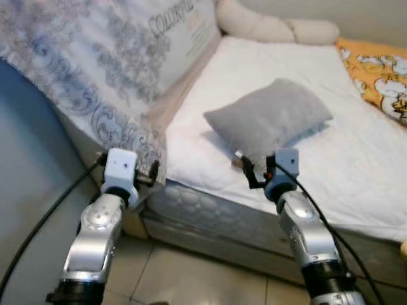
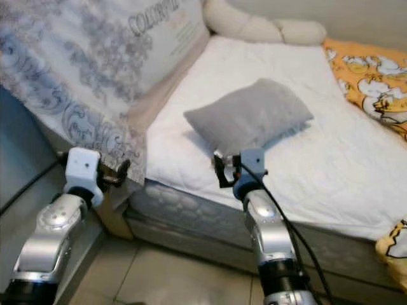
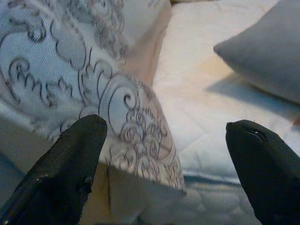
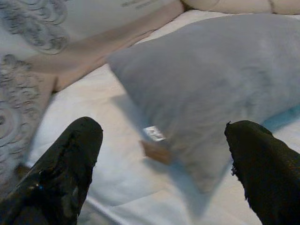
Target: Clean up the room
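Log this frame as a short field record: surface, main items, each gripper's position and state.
surface: bed with a white quilted cover
main item: grey pillow lying near the bed's front edge
other items: patterned blanket draped at the robot's left; orange printed pillow at the far right
left gripper: open, before the blanket's hanging corner
right gripper: open, facing the grey pillow, not touching it

Bedroom corner: bed against a pale wall, tiled floor.

A bed with a white quilted cover stands on a quilted grey mattress base above a light tiled floor. A plain pale wall runs behind the head of the bed. A grey-blue panel stands at the left. Lighting is soft and even.
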Available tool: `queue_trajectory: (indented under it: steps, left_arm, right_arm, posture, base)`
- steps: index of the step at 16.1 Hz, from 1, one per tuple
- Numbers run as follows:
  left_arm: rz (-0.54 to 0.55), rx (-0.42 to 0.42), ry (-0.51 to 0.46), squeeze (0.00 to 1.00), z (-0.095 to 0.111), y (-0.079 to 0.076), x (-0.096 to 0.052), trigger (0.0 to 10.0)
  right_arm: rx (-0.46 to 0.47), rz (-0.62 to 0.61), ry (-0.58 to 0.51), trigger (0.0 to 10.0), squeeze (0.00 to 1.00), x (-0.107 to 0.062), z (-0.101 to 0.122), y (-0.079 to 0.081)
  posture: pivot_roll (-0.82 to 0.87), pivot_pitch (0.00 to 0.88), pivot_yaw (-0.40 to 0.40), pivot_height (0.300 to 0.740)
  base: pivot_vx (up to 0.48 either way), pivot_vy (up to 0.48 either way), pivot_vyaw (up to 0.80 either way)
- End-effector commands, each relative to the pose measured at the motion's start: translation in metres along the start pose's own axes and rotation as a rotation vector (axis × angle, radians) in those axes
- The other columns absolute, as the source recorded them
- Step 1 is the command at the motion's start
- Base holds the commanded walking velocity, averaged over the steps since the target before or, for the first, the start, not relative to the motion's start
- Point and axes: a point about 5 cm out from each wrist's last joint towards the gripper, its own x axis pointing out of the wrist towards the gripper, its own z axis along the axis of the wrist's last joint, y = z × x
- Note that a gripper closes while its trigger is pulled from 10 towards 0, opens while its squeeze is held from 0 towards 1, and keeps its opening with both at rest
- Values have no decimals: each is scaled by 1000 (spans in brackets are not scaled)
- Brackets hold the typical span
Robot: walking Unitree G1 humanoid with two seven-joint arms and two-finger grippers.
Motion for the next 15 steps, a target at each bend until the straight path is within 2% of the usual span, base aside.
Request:
queue_trajectory:
  steps: [1,4,15]
  left_arm:
    - [-24,-8,-4,388,1,-8,2,10000]
    - [-15,-10,-5,392,1,-6,2,10000]
    - [-1,-3,-2,396,1,0,2,10000]
  right_arm:
    - [1,-34,4,10000,0,-2,-1,-10]
    - [0,-34,10,10000,0,-2,-2,-10]
    - [-7,-36,-3,10000,0,-1,-1,-9]
  posture:
    - [-8,0,-3,740]
    - [-7,0,-5,740]
    - [-4,0,1,740]
  base:
    - [292,0,0]
    - [290,0,-800]
    - [291,0,0]
